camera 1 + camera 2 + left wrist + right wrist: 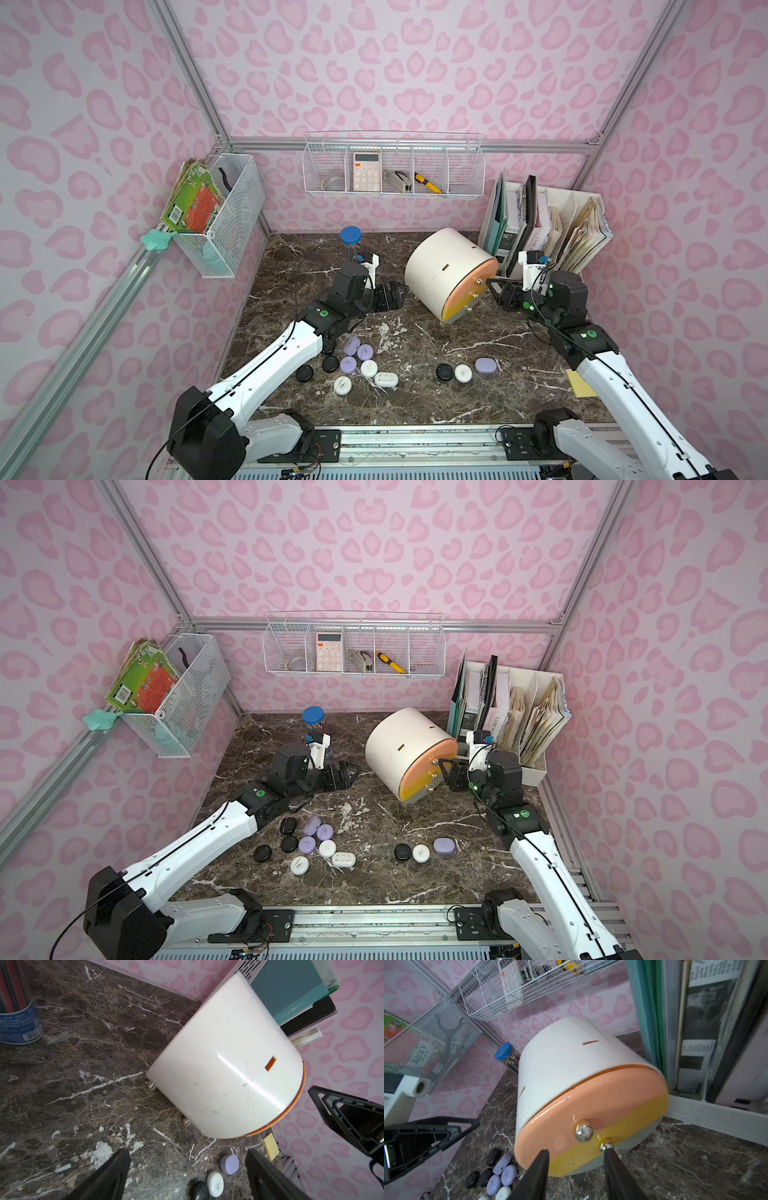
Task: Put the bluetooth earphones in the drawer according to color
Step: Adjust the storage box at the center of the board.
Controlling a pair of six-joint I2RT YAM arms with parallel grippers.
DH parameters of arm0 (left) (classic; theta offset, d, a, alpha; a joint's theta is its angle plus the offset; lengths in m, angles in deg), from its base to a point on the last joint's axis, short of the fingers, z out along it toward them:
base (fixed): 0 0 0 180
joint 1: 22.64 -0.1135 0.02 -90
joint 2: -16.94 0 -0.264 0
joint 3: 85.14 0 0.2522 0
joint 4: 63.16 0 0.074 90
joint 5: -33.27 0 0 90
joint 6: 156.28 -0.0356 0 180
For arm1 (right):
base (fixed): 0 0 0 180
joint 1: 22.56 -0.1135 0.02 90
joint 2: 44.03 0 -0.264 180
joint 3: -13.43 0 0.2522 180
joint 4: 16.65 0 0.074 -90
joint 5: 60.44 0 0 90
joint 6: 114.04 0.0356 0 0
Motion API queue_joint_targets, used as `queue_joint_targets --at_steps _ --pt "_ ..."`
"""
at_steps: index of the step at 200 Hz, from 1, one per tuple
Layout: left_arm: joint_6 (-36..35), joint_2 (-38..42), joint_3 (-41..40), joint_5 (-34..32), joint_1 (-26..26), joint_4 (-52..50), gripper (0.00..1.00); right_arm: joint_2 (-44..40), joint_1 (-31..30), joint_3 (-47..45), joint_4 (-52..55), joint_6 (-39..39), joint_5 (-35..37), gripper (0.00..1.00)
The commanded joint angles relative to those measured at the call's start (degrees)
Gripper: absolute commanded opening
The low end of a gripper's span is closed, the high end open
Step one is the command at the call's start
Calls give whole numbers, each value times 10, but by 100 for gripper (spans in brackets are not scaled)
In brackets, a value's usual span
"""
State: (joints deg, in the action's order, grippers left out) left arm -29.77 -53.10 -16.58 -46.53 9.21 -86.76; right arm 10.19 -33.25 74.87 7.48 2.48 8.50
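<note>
- Drawer cabinet (444, 266) stands on the surface (415, 399) toward the back right, just beside the file rack (540, 216). Its front is turned toward the right arm, and the drawers look shut.
- Right end effector (576, 1152) is right at that front, jaws apart and clamped on nothing. Both fingertips appear clear of the yellow drawer's knob (606, 1145), with the peach drawer's knob (584, 1130) just beside them.
- Left end effector (399, 296) is raised beside the cabinet's other side, jaws wide apart, empty.
- Earphone cases all lie on the surface. We count nine clustered (357, 365) by the left forearm and three in a row (462, 371) nearer the right arm, all well apart from both end effectors.
</note>
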Motion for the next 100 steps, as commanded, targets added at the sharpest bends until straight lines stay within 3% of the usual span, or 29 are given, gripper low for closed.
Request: queue_joint_targets --at_steps 1,39,100 --pt "52 10 -28 25 0 54 92 35 35 42 8 -9 -80 50" --pt "86 22 -68 41 1 81 92 131 72 129 1 -24 -122 63" --pt "110 42 -116 50 2 98 92 238 53 180 -10 -33 -148 64"
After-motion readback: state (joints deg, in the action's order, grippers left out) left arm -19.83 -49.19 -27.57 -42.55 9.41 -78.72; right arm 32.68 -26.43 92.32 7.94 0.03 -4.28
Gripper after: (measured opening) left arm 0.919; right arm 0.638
